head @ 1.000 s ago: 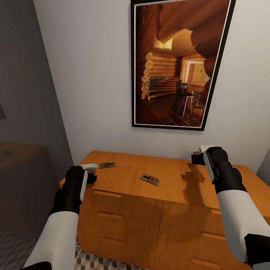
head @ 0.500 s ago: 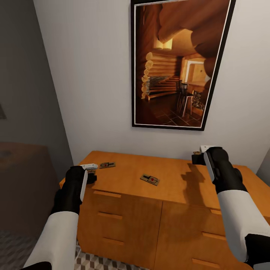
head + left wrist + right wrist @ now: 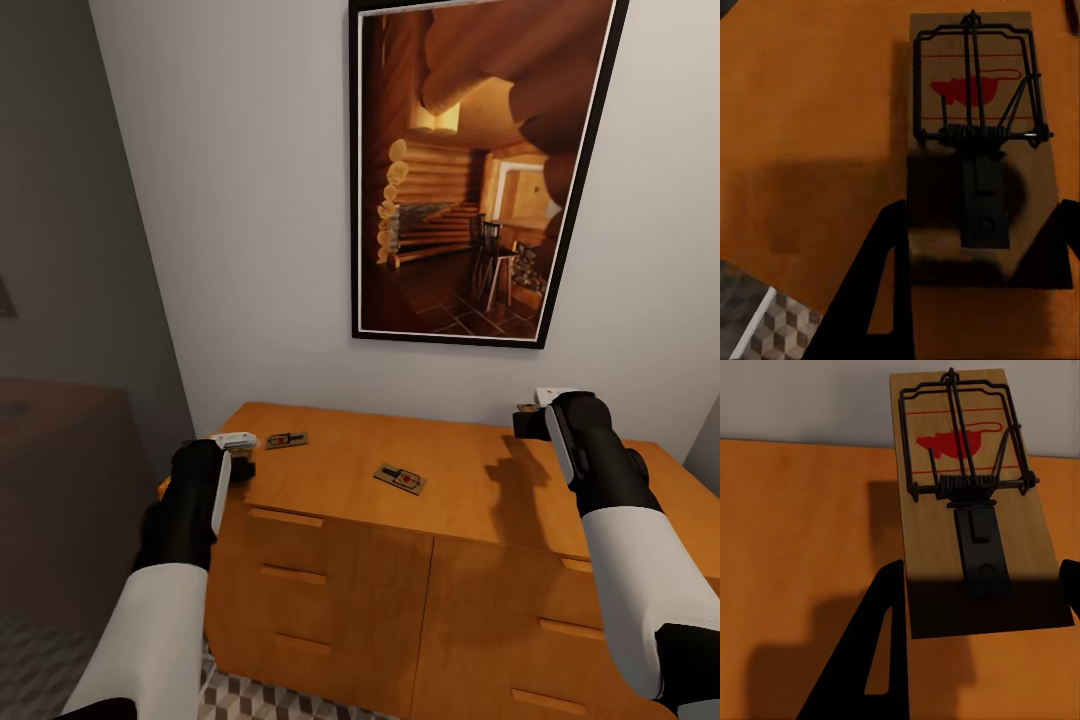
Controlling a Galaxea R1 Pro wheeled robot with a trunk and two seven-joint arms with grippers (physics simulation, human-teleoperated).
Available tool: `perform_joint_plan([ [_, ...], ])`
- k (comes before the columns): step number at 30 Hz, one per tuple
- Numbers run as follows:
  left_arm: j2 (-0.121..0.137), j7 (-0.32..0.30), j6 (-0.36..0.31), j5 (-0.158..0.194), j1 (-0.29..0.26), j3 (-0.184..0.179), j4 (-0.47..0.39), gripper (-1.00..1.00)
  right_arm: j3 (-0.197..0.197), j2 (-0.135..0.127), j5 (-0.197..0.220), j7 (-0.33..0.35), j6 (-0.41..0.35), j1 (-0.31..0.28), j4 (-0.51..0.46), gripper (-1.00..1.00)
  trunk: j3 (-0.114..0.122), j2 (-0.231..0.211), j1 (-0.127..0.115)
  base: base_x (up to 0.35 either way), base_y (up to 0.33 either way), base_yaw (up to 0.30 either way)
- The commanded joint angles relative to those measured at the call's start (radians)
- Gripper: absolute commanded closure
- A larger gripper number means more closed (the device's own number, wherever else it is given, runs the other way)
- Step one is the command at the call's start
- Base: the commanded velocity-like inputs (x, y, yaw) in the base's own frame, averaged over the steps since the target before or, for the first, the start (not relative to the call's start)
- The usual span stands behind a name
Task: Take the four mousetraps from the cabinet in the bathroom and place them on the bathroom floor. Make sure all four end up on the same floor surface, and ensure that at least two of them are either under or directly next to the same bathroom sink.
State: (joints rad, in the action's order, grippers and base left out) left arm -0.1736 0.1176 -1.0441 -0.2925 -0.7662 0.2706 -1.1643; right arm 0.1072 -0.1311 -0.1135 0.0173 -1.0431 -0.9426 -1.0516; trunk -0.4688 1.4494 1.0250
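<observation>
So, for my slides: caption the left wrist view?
Left hand straddling a mousetrap on the cabinet top.

Head view: moderate, even light; white wall bright, grey side wall at left dim. Cabinet worktop well lit, warm orange; soft-edged arm shadow across it near right end. Render sharp, no motion blur, no glare; verticals lean outward toward frame edges.

Left wrist view: dim, worktop dark orange; broad diffuse shadow over near end of mousetrap.

Right wrist view: brighter; hard-edged shadow across near end of second mousetrap, soft shadow on worktop beside it.
</observation>
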Motion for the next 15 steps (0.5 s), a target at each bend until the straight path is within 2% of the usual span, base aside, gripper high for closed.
perform_joint_plan([
  [1,-0.001,0.005,-0.003,0.008,-0.001,0.000,-0.047,1.00,0.000,0.000,-0.003,0.003,-0.004,-0.001,-0.001,1.00,-0.001,0.001,0.000,0.000,0.000,0.000],
  [3,-0.001,0.005,-0.003,0.008,-0.001,-0.003,-0.122,1.00,0.000,0.000,-0.003,0.003,-0.004,-0.001,-0.001,1.00,-0.001,0.001,0.000,0.000,0.000,0.000],
  [5,-0.001,0.005,-0.003,0.009,-0.001,-0.005,-0.158,1.00,0.000,0.000,-0.003,0.003,-0.004,-0.001,-0.001,1.00,-0.001,0.001,0.000,0.000,0.000,0.000],
  [15,-0.001,0.005,-0.003,0.010,-0.001,-0.007,-0.182,1.00,0.000,0.001,-0.003,0.003,-0.004,-0.001,-0.001,1.00,-0.001,0.001,0.000,0.000,0.000,0.000],
])
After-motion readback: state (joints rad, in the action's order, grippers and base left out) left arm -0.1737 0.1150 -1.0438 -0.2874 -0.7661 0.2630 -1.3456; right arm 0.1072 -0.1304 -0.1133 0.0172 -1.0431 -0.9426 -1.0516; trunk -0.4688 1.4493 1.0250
